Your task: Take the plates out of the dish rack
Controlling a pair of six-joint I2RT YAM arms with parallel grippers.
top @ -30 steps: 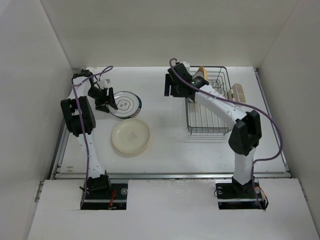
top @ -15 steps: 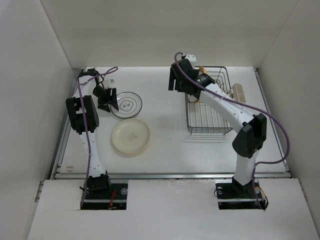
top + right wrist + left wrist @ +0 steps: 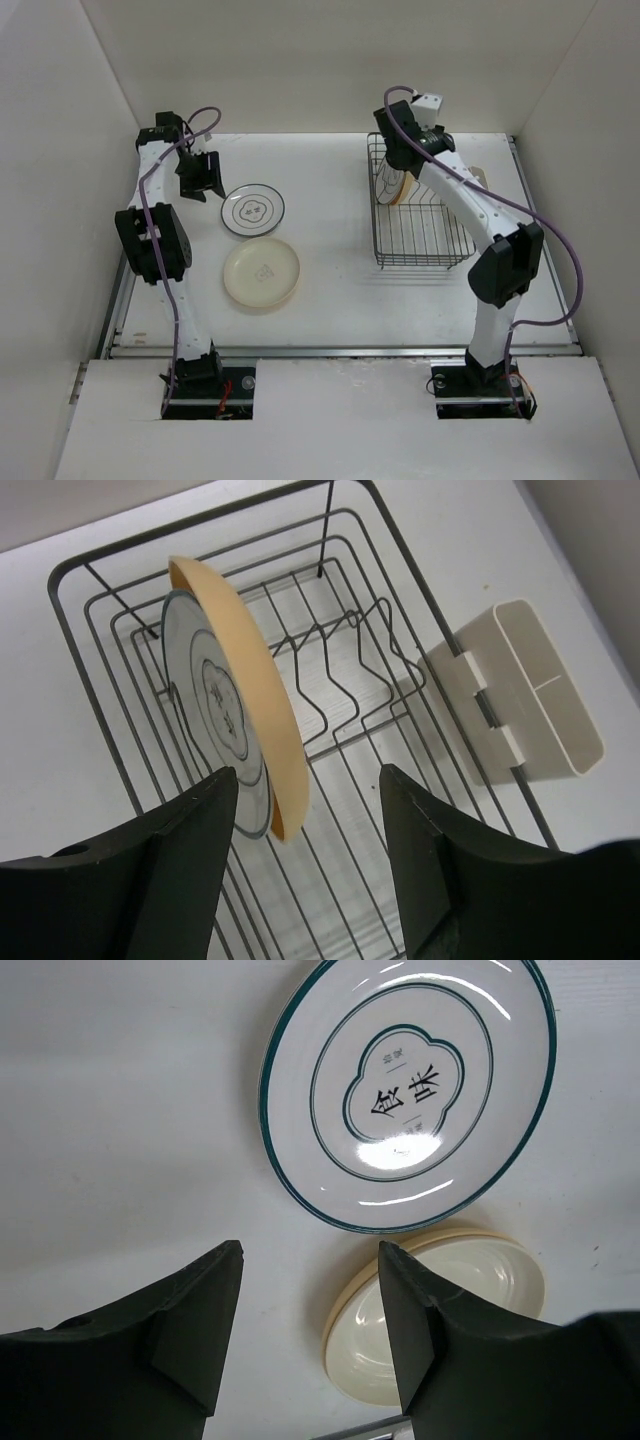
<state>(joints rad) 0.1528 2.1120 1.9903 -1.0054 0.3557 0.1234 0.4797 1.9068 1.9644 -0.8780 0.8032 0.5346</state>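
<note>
Left gripper [image 3: 310, 1260] held open, empty, above white plate [image 3: 405, 1090] laid on table [image 3: 330, 180], right gripper [image 3: 308, 780] spread open, empty, over two plates [image 3: 250, 665] stood in dish rack [image 3: 418, 238].

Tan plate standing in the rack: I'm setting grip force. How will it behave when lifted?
The tan plate looks rigid with a smooth rim, so it may slip. It stands on edge beside a patterned plate, so lifting could tip that one.
</note>
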